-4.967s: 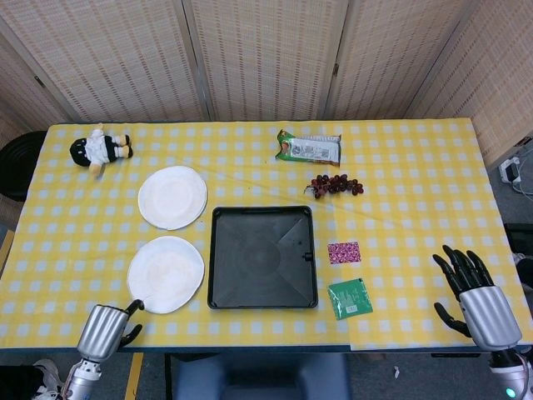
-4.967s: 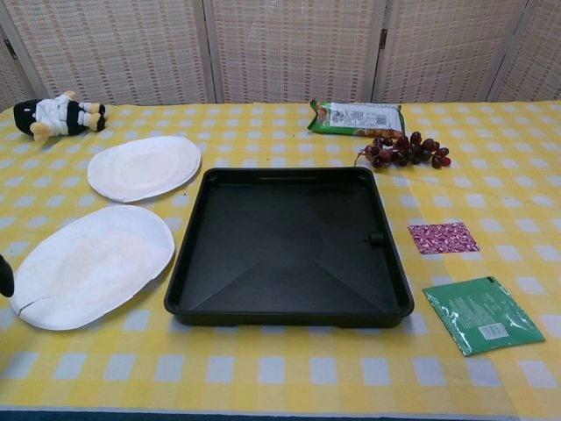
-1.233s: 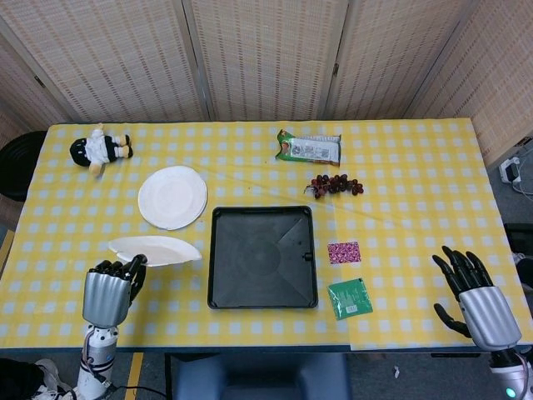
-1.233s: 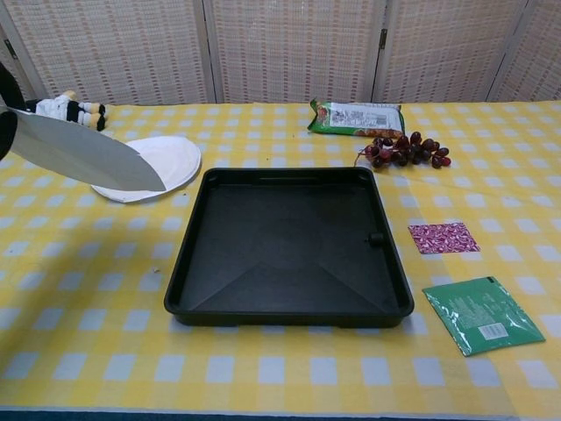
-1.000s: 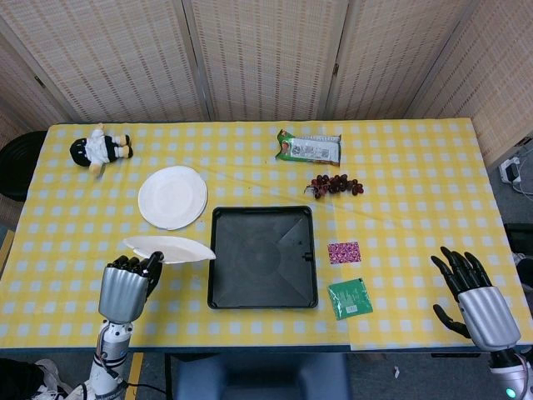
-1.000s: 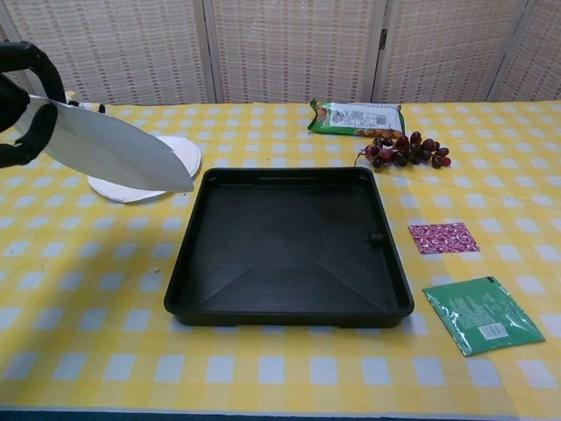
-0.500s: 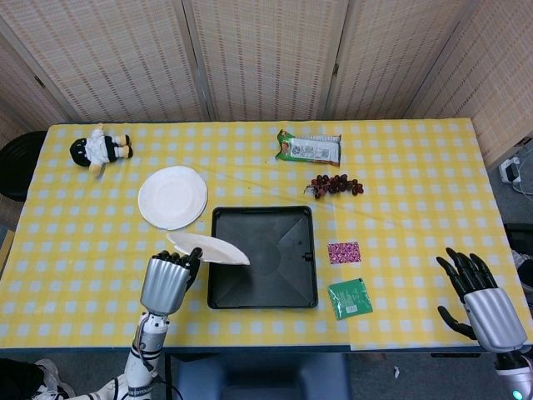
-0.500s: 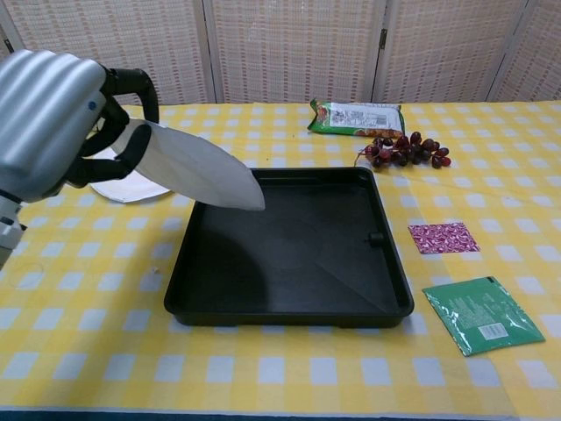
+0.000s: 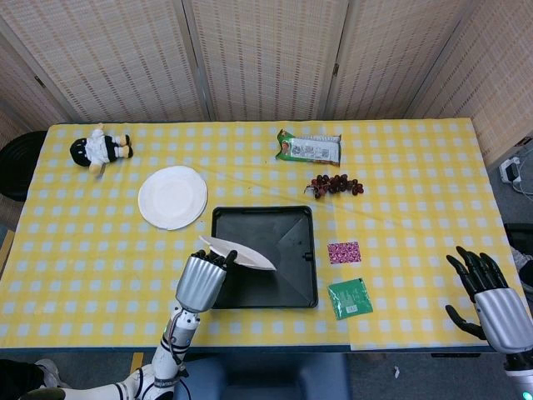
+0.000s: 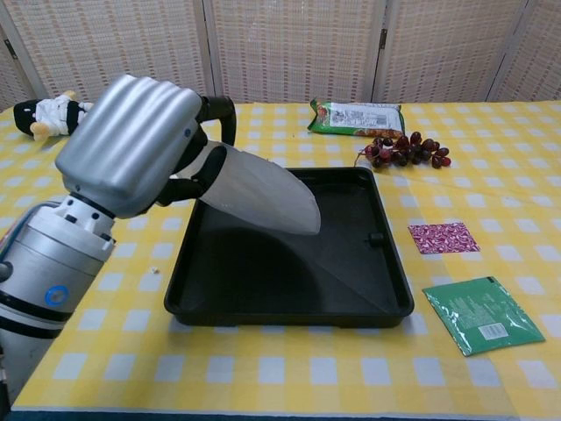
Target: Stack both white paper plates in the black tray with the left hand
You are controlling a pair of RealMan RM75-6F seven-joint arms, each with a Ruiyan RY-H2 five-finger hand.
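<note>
In the head view, a white paper plate (image 9: 239,253) is gripped at its edge by the left robot hand (image 9: 201,282) and held tilted above the left part of the black tray (image 9: 291,283); the tray is set near the middle of the bench (image 9: 400,200), which is covered by a yellow checked cloth; the second white paper plate (image 9: 172,197) is seen lying flat on the cloth, up and to the left of the tray and apart from it; the right robot hand (image 9: 487,302) is held off the bench's right corner, empty, with its fingers spread; a plush toy (image 9: 100,149) is seen at the far left, a green snack packet (image 9: 309,148) and a bunch of dark grapes (image 9: 336,184) beyond the tray, and a pink sachet (image 9: 344,252) and a green sachet (image 9: 351,297) to the tray's right.

In the chest view, the held plate (image 10: 263,195) is seen slanting down over the tray (image 10: 289,289), its lower rim above the tray floor; whether it touches cannot be told; the left robot hand (image 10: 140,145) is closed around the plate's upper edge; the right robot hand is not shown here; the second plate is hidden behind the left robot hand.
</note>
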